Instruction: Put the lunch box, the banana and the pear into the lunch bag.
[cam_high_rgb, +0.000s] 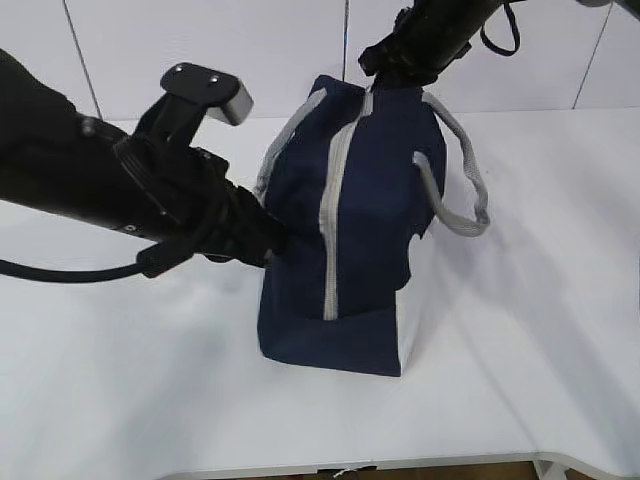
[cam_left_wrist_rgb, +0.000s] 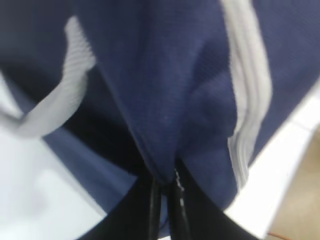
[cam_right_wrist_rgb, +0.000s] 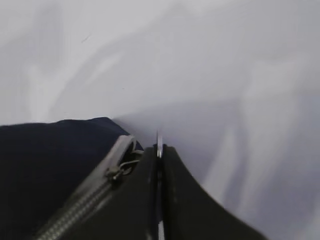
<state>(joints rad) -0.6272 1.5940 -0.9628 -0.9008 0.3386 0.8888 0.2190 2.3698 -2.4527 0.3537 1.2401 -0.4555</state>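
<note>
The navy lunch bag (cam_high_rgb: 350, 230) stands upright on the white table, and the grey zipper (cam_high_rgb: 335, 210) down its front looks zipped. My left gripper (cam_high_rgb: 275, 245) is shut on a fold of the bag's navy fabric at its left side, which also shows in the left wrist view (cam_left_wrist_rgb: 167, 175). My right gripper (cam_high_rgb: 378, 72) is at the bag's top end. In the right wrist view it (cam_right_wrist_rgb: 159, 148) is shut on the thin metal zipper pull (cam_right_wrist_rgb: 159, 140), beside the slider (cam_right_wrist_rgb: 117, 172). The lunch box, banana and pear are out of view.
The bag's grey webbing handle (cam_high_rgb: 460, 200) hangs loose on its right side, and another strap (cam_left_wrist_rgb: 55, 100) shows in the left wrist view. The white table (cam_high_rgb: 520, 350) spreads around the bag, with its front edge near the bottom. A white tiled wall stands behind.
</note>
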